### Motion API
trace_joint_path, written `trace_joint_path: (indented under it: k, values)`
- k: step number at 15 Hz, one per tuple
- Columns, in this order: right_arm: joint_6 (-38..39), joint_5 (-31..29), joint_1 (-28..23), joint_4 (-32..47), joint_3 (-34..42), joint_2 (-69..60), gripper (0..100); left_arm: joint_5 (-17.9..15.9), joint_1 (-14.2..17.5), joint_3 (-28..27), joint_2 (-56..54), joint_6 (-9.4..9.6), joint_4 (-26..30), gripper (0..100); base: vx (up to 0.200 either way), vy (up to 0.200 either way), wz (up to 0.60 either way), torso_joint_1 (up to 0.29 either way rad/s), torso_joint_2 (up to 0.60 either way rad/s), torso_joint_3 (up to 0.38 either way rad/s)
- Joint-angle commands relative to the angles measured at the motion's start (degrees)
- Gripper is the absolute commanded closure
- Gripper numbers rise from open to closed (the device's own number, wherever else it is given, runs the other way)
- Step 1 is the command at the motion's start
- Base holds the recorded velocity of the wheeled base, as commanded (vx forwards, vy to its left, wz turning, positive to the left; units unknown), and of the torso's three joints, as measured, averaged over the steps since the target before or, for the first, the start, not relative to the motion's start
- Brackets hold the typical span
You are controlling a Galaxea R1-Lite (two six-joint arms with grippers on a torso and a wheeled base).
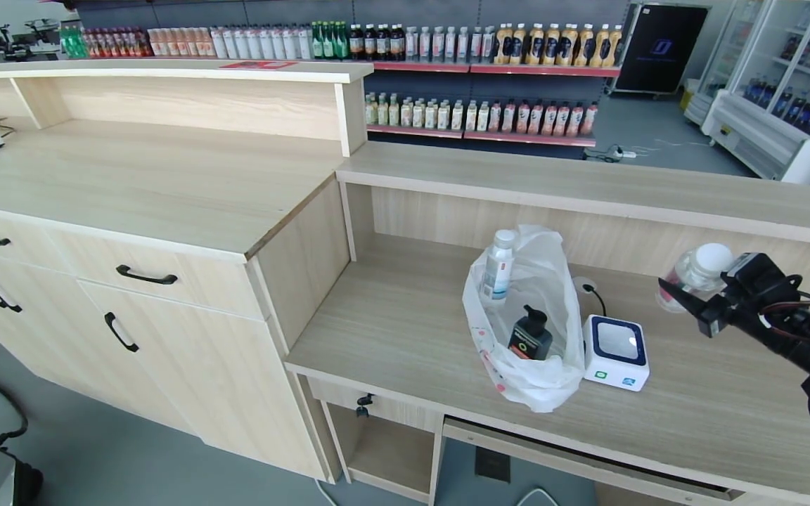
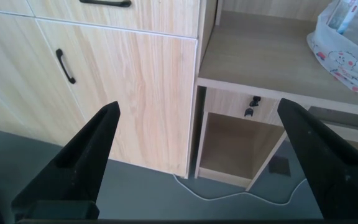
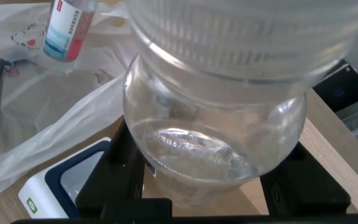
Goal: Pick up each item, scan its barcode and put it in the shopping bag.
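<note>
My right gripper [image 1: 686, 299] is shut on a clear jar [image 1: 693, 275] with a white lid, held in the air to the right of the scanner [image 1: 616, 350]. In the right wrist view the jar [image 3: 216, 124] sits between the black fingers [image 3: 120, 168], right of the scanner [image 3: 67, 180]. The white shopping bag [image 1: 542, 383] stands open on the low counter, left of the scanner. Inside it are a white bottle [image 1: 498, 270] and a black pump bottle [image 1: 530, 336]. My left gripper [image 2: 197, 168] hangs open and empty, high in front of the cabinet, left of the counter.
The scanner's cable [image 1: 596, 299] runs to a hole at the back of the low counter [image 1: 405, 330]. A taller cabinet [image 1: 152, 190] with drawers and doors stands on the left. A raised ledge [image 1: 588, 183] runs behind the counter, with drink shelves beyond.
</note>
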Motion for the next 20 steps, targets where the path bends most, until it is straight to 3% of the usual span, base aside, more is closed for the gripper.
trace_joint_path:
  k: [1, 20]
  values:
    - [-1.41, 0.07, 0.47, -0.12, -0.94, 1.86, 100, -0.02, 0.00, 0.00, 0.06, -0.01, 0.00, 0, 0.000, 0.000, 0.00, 0.000, 0.00, 0.000]
    - [-2.64, 0.24, 5.65, -0.12, -8.23, 10.74, 100, -0.02, 0.00, 0.00, 0.06, -0.01, 0.00, 0, 0.000, 0.000, 0.00, 0.000, 0.00, 0.000]
